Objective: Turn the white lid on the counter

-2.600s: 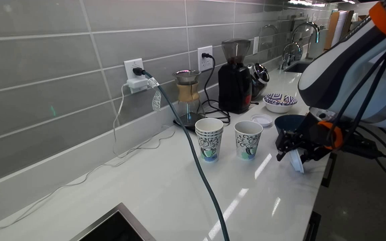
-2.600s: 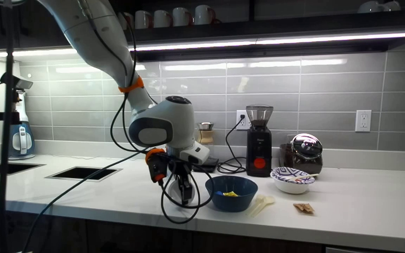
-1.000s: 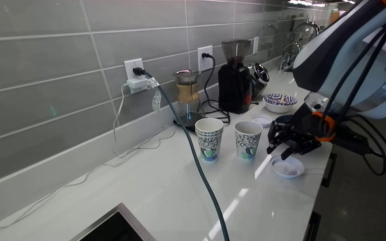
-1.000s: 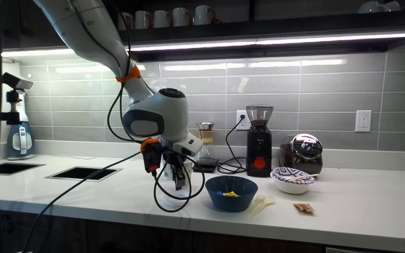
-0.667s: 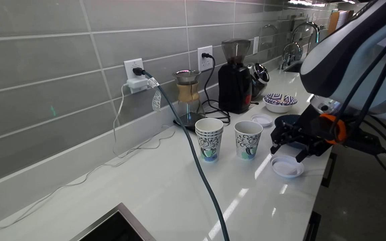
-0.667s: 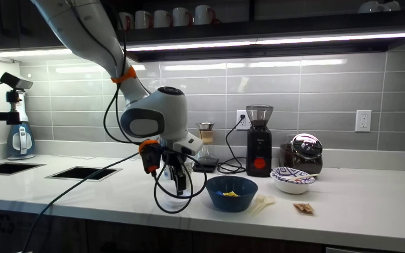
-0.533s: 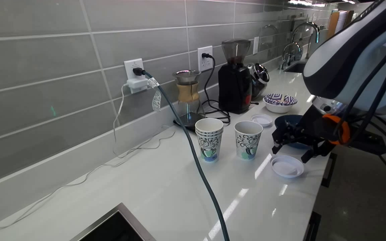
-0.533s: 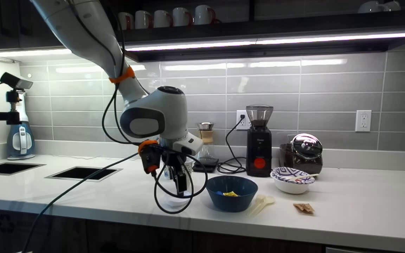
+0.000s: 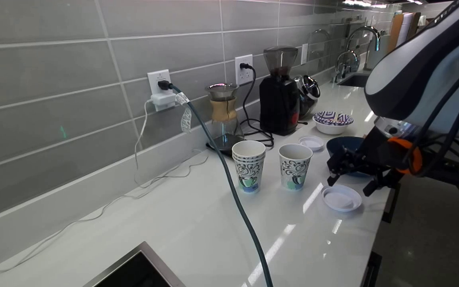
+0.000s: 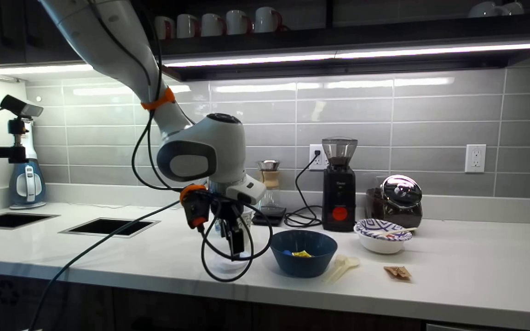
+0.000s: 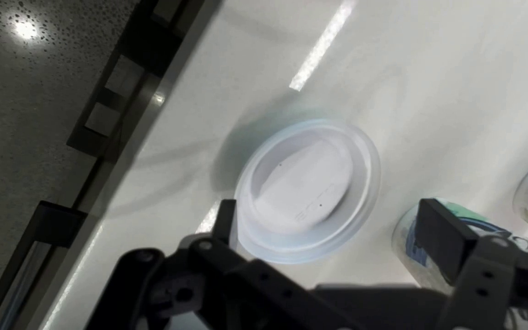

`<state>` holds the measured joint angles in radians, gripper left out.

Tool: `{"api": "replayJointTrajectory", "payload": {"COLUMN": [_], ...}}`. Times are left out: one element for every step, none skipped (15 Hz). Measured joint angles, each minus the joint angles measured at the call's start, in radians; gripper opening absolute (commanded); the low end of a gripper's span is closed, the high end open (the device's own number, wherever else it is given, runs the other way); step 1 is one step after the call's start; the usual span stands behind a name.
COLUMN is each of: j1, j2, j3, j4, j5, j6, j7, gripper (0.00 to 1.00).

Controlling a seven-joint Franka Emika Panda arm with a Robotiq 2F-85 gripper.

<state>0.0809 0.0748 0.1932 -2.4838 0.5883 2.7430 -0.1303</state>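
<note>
Lid [image 11: 307, 190], tilted in gripper [image 9: 349, 186] seconds ago, now flat on counter [image 9: 197, 235], near single cup [image 9: 294, 169] but apart. Gripper has let go: spread wide, empty. Turn likely done; only retreat seems left.

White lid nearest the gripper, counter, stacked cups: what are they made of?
White lid: likely molded plastic, low sheen; stepped rim, smooth surface.
Counter: hard-looking, glossy, with sharp light reflections; engineered stone or laminate, can't tell which.
Stacked cups: probably paper, fairly matte; thin rims, printed swirl pattern.
</note>
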Motion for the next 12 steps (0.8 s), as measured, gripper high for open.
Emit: {"api": "replayJointTrajectory", "payload": {"j1": [0.0, 0.0, 0.0, 0.0, 0.0, 0.0, 0.0, 0.001, 0.001, 0.001, 0.002, 0.002], "j2": [0.0, 0.0, 0.0, 0.001, 0.001, 0.001, 0.001, 0.001, 0.002, 0.003, 0.006, 0.009], "j3": [0.0, 0.0, 0.0, 0.0, 0.001, 0.002, 0.004, 0.004, 0.004, 0.004, 0.004, 0.004], "j4": [0.0, 0.001, 0.001, 0.001, 0.001, 0.001, 0.002, 0.002, 0.002, 0.002, 0.003, 0.003], "j5": [0.003, 0.005, 0.009, 0.014, 0.026, 0.042, 0.059, 0.074, 0.084, 0.095, 0.108, 0.12], "j6": [0.0, 0.001, 0.001, 0.001, 0.002, 0.003, 0.004, 0.005, 0.005, 0.007, 0.01, 0.013], "j7": [-0.001, -0.001, -0.001, -0.002, -0.005, -0.013, -0.022, -0.03, -0.036, -0.041, -0.048, -0.056], "gripper": [1.0, 1.0, 1.0, 1.0, 1.0, 1.0, 1.0, 1.0, 1.0, 1.0, 1.0, 1.0]}}
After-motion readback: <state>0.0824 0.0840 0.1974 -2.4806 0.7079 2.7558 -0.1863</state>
